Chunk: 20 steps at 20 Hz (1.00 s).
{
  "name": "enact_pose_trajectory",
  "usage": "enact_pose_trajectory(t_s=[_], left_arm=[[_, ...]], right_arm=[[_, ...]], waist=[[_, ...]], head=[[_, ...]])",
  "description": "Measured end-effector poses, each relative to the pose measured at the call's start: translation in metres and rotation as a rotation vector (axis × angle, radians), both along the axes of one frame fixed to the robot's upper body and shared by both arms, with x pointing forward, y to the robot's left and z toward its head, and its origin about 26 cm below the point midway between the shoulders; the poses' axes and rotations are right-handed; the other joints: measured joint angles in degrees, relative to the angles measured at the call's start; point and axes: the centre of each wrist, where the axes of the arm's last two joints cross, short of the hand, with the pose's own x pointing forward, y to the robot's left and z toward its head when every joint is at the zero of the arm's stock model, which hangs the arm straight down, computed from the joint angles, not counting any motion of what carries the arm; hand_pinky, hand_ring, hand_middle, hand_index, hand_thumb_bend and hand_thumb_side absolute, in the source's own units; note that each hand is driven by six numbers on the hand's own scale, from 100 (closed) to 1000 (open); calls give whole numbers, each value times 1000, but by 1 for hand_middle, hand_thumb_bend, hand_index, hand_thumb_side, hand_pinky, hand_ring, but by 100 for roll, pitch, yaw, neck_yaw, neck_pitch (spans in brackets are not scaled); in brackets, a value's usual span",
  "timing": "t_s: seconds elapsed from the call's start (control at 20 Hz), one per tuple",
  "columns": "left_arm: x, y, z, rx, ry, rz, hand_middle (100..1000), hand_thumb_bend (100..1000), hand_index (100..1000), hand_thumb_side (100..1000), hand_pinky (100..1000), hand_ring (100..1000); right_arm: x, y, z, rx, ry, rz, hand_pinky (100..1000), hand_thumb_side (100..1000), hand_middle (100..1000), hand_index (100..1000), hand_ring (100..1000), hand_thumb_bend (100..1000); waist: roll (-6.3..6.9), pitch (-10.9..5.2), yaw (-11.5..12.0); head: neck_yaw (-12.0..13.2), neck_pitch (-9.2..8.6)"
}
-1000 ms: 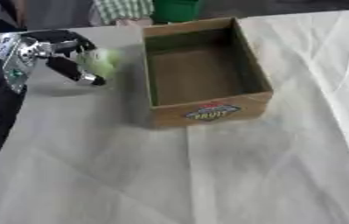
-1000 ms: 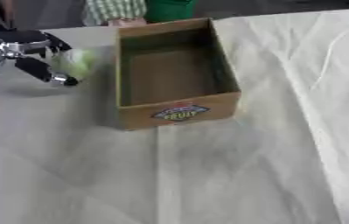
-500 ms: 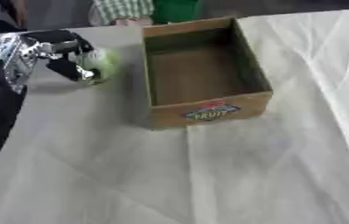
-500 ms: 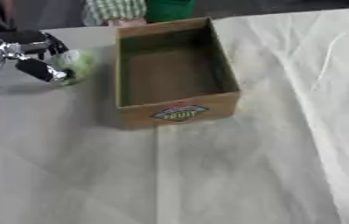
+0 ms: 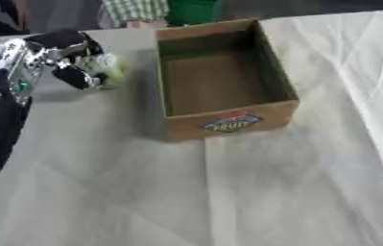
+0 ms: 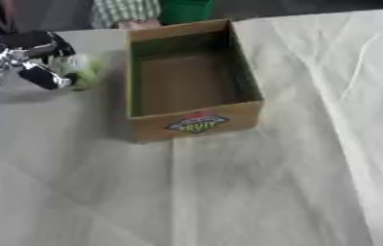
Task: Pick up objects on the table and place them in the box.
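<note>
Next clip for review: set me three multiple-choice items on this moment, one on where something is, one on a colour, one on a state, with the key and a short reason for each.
1. Where is the left hand relative to the cardboard box?
A. Inside it
B. To its left, near the far corner
C. In front of its label

2. What colour is the round object at the left hand?
A. Pale green
B. Red
C. Blue

3. What is the state of the cardboard box?
A. Closed with a lid
B. Open and holding several objects
C. Open and empty

Key:
1 B: the left hand is left of the cardboard box, on the white cloth.
2 A: the round object looks pale green against the dark fingers curled round it.
3 C: the bare brown floor of the box shows, with no lid and nothing in it.
</note>
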Motion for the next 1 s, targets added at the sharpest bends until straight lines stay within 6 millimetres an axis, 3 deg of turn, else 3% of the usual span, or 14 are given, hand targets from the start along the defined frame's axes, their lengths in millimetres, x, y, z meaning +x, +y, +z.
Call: enact_pose_trajectory(t_s=[0.35,0.65,1.0], left_arm=[[-8,-8,18,-82,-145,-48,528,100,659,309,544,565],[-21,-23,50,-181,-291,-110,524,100,655,297,532,566],[-38,-74,78,-244,-511,-238,518,100,646,310,521,555]], right_arm=[[0,-1,-3,12,8,-6,838,582,750,885,725,100],[0,-1,-3,17,8,-3,836,584,751,883,725,100],[0,1,0,22,2,11,835,586,751,883,724,100]], waist=[[-29,-110,58],[-82,-205,57],[-104,-314,-1]], head=[[-51,69],[-74,160],[-15,206]])
